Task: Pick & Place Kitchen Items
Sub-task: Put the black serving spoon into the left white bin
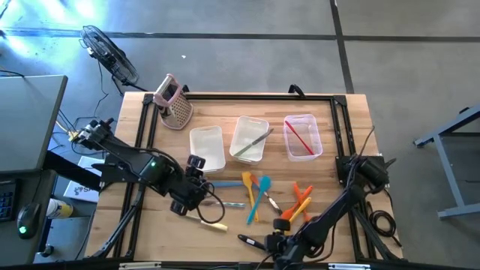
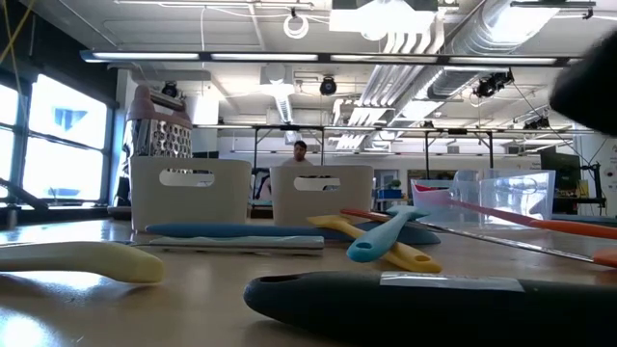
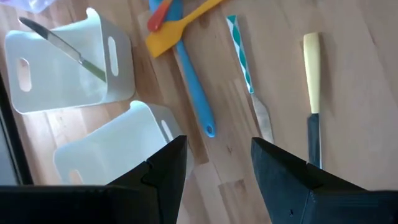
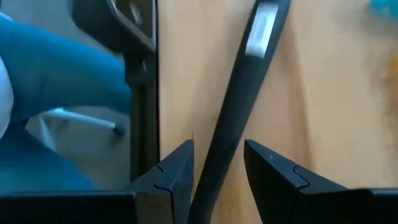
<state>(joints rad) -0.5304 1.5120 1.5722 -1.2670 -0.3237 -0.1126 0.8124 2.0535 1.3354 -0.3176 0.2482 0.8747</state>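
Note:
Slim utensils lie flat on the wooden table (image 1: 120,225): a long blue spatula (image 1: 225,184), yellow (image 1: 250,196), light-blue (image 1: 261,193) and orange (image 1: 300,199) spatulas, and a cream-handled knife (image 1: 212,223). A black ladle handle (image 1: 251,241) lies near the near edge; it also shows in the low view (image 2: 386,299). My right gripper (image 4: 219,149) is open and low over the table (image 1: 271,242), one finger on each side of that handle (image 4: 239,99). My left gripper (image 3: 217,146) is open and empty above the table (image 1: 201,180), by the blue spatula's handle end (image 3: 208,127). My right gripper stands astride the black ladle handle, which lies on the table and runs along between the fingers. Bare wood shows between the handle and one finger (image 4: 273,171). Whether the other finger (image 4: 177,168) touches the handle I cannot tell.
Three bins stand in a row at mid-table: the left one (image 1: 207,146) empty, the middle one (image 1: 249,139) holding a metal utensil, the right one (image 1: 303,136) holding a red utensil. A metal grater with a pink handle (image 1: 174,101) stands at the far left. A person shows far off (image 2: 301,152).

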